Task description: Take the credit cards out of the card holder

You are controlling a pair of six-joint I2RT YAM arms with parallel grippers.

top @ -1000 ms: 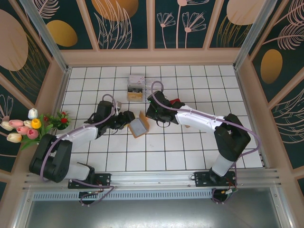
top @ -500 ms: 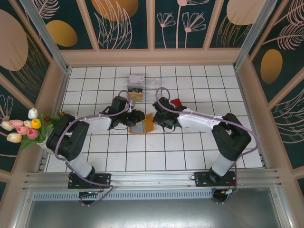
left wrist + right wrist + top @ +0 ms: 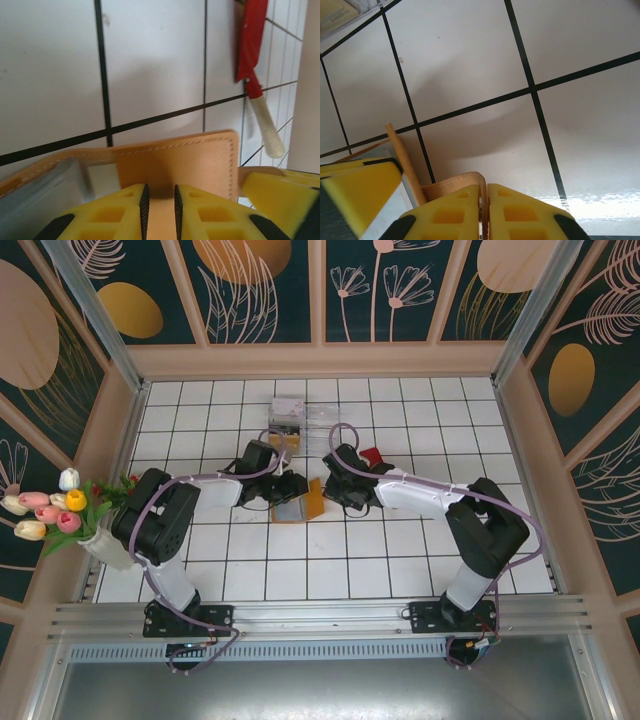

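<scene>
Dark wall panels painted with flowers close in a white tiled table (image 3: 400,550) with black grid lines. At the table's left edge stands a bunch of tulips (image 3: 50,510). The left arm (image 3: 215,495) reaches from that side toward the middle of the table. Beyond it, near the far edge, sits a clear plastic box (image 3: 287,418).

The card holder (image 3: 305,502) is near the middle of the table, between the two arms, its tan leather outside partly raised and a grey inner panel (image 3: 288,510) facing up. Whether cards lie in that panel I cannot tell.

From the left wrist, the left fingers (image 3: 125,210) stand part open, just short of the tan panel of the card holder, with the leather showing through the gap between them. A shiny grey pocket (image 3: 45,185) shows to their left.

From the right wrist, the right fingers (image 3: 520,212) are pressed together on a folded leather edge of the card holder, pinching it.

The right arm (image 3: 420,495) comes in from the right side of the table. Just beyond its wrist lies a red spatula (image 3: 372,456) with a pale handle, apart from the card holder.
</scene>
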